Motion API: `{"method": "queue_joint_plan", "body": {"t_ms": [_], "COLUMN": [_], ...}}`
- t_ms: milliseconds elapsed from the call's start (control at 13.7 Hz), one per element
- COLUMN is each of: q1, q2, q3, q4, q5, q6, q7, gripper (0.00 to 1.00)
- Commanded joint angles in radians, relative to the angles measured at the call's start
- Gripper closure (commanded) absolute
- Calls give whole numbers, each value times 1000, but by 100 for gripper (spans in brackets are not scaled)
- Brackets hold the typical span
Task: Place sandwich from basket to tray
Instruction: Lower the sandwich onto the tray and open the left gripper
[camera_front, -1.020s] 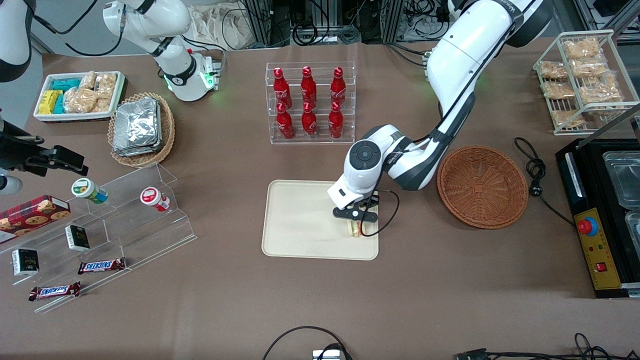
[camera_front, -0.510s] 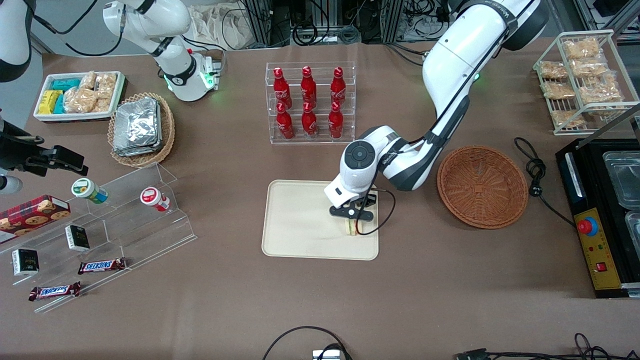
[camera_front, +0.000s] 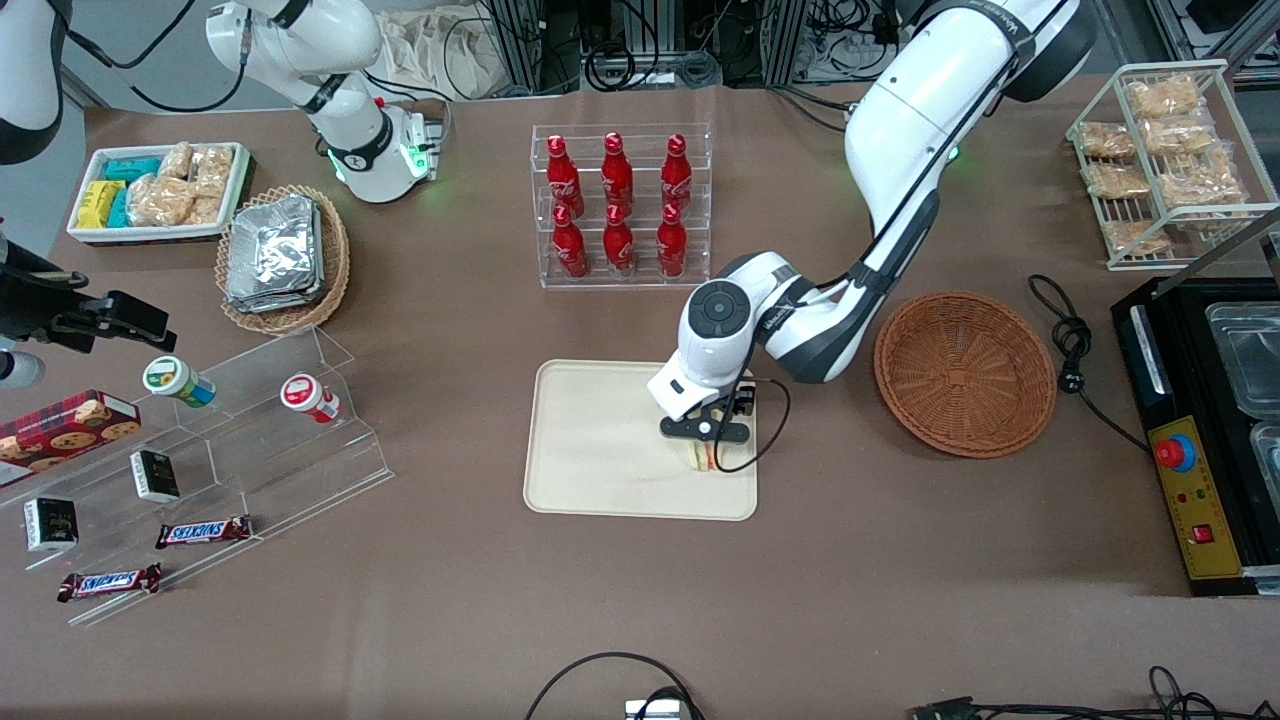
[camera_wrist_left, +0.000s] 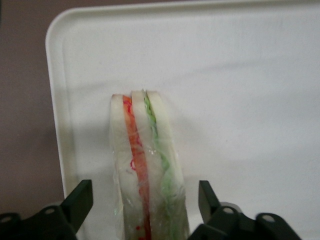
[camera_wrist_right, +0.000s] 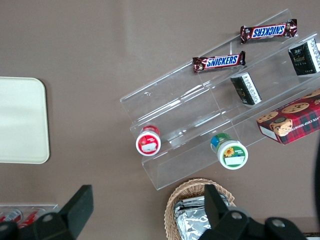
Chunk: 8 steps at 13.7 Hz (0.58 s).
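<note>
The sandwich (camera_front: 705, 458) (camera_wrist_left: 147, 165), a white wedge with orange, red and green layers, stands on edge on the cream tray (camera_front: 600, 440) (camera_wrist_left: 240, 75), close to the tray's rim on the working arm's side. My left gripper (camera_front: 705, 440) (camera_wrist_left: 144, 194) hangs right over it and is open. Its black fingers (camera_wrist_left: 82, 195) stand on either side of the wedge, with a gap of tray showing on each side. The reddish-brown wicker basket (camera_front: 965, 372) sits beside the tray toward the working arm's end, with nothing in it.
A clear rack of red bottles (camera_front: 620, 205) stands farther from the camera than the tray. A black cable (camera_front: 1065, 340) and a black machine (camera_front: 1200, 430) lie past the basket. Clear display steps (camera_front: 250, 430) with snacks are toward the parked arm's end.
The gripper shifted slightly over the tray toward the parked arm's end, with the sandwich under it. In the last half second hardly anything moved.
</note>
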Motion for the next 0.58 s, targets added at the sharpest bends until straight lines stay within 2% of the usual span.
{"method": "queue_joint_plan", "body": {"t_ms": [0, 291, 510], "q1": [-4, 37, 103], "q2": [6, -14, -54], "q3": [8, 10, 10], "q4": [70, 215, 249], "q5": [23, 13, 9], "q6": [-55, -268, -344], "q7": [-76, -81, -101], "gripper": [0, 0, 0]}}
